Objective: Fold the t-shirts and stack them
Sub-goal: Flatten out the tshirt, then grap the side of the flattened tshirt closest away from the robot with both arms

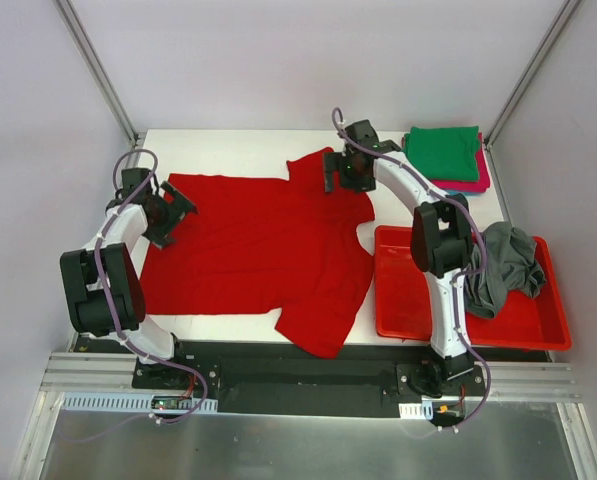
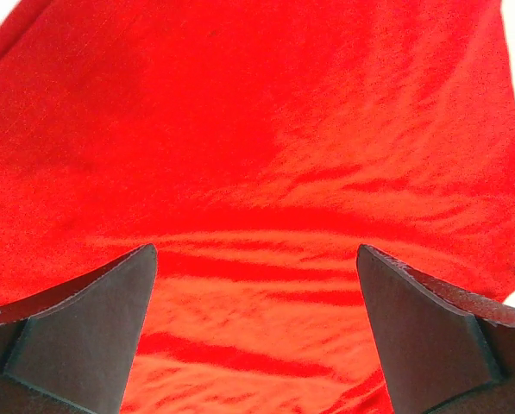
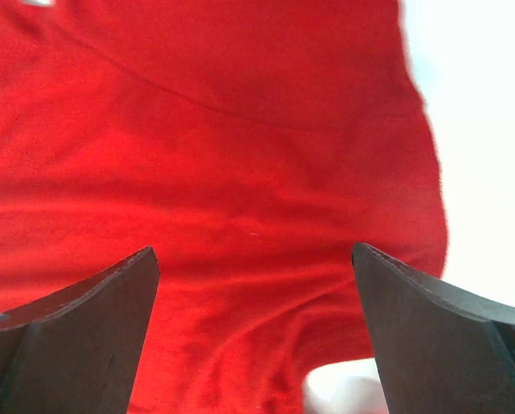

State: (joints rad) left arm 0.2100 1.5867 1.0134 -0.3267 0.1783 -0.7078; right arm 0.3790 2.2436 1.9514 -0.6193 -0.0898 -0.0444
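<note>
A bright red t-shirt lies spread flat on the white table, hem to the left, sleeves at the far and near right. My left gripper is open over the shirt's far left hem corner; the red cloth fills its view between the open fingers. My right gripper is open over the far sleeve, with bare table showing past the sleeve edge. A dark grey t-shirt lies crumpled in the tray. Folded green, magenta and teal t-shirts are stacked at the far right.
A red plastic tray stands at the right of the table beside the shirt's collar side. White walls and metal frame posts enclose the table. The arm bases sit on the black rail at the near edge.
</note>
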